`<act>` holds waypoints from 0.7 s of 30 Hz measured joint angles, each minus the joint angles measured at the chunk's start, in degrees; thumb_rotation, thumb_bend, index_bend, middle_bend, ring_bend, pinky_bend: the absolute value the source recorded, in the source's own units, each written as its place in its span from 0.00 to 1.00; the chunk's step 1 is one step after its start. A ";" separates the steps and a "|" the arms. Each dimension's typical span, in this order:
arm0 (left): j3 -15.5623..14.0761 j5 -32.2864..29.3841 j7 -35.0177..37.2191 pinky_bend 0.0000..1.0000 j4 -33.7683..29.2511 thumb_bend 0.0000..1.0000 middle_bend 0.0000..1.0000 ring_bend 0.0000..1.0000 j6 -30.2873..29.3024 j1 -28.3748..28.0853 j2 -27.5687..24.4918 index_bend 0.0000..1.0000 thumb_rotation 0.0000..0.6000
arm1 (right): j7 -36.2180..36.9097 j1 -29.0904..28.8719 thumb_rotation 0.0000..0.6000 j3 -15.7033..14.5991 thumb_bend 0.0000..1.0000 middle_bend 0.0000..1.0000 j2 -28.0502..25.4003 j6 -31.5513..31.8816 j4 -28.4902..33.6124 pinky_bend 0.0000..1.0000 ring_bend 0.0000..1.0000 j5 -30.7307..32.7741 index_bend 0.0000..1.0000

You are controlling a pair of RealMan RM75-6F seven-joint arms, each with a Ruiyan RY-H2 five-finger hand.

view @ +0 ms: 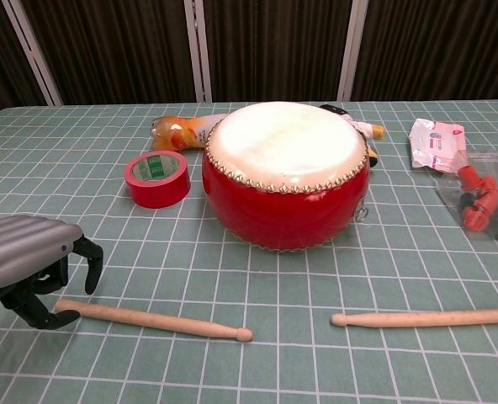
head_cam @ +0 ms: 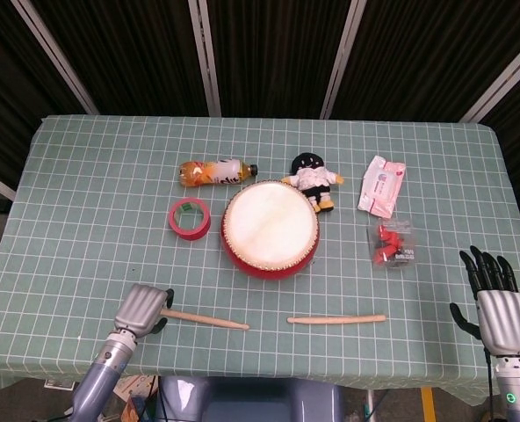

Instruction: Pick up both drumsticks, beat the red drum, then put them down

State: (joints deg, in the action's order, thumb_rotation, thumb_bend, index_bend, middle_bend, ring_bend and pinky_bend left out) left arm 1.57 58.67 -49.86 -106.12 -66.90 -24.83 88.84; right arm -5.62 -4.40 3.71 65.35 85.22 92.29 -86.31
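Observation:
The red drum (head_cam: 270, 229) (view: 284, 172) stands mid-table, its pale skin facing up. Two wooden drumsticks lie flat near the front edge. Over the butt end of the left drumstick (head_cam: 209, 320) (view: 156, 320) hovers my left hand (head_cam: 143, 308) (view: 26, 261), fingers curved down around the end without closing on it. The right drumstick (head_cam: 336, 319) (view: 426, 318) lies alone, its tip pointing left. My right hand (head_cam: 497, 303) is off the table's front right corner, fingers stretched out and empty; the chest view does not show it.
A red tape roll (head_cam: 190, 217) (view: 156, 178) sits left of the drum. Behind it lie an orange drink bottle (head_cam: 214, 171) (view: 177, 130) and a small doll (head_cam: 314, 179). A wipes pack (head_cam: 381, 185) (view: 434, 141) and a bag of red parts (head_cam: 392, 244) (view: 480, 198) lie to the right.

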 measured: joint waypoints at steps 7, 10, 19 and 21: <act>-0.54 -1.81 0.02 1.00 2.19 0.30 1.00 1.00 0.31 -0.78 1.83 0.48 1.00 | 0.19 0.00 1.00 -0.03 0.35 0.00 -0.11 -0.07 0.00 0.00 0.00 0.06 0.00; -0.61 -2.74 0.16 1.00 3.75 0.30 1.00 1.00 0.33 -1.23 3.21 0.48 1.00 | 0.18 0.02 1.00 0.00 0.35 0.00 0.00 0.02 -0.08 0.00 0.00 0.03 0.00; -1.00 -3.51 0.65 1.00 6.36 0.40 1.00 1.00 0.14 -2.28 5.73 0.58 1.00 | 0.31 0.05 1.00 -0.02 0.35 0.00 -0.04 0.01 -0.01 0.00 0.00 0.10 0.00; -1.05 -3.12 1.27 1.00 6.35 0.48 1.00 1.00 -0.17 -2.29 5.93 0.67 1.00 | 0.44 0.09 1.00 -0.02 0.35 0.00 -0.12 -0.01 -0.01 0.00 0.00 0.18 0.00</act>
State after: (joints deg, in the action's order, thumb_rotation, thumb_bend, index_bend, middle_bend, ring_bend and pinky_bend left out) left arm 0.52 55.54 -48.59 -99.77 -67.07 -27.12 94.77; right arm -5.18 -4.31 3.69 65.23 85.21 92.28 -86.13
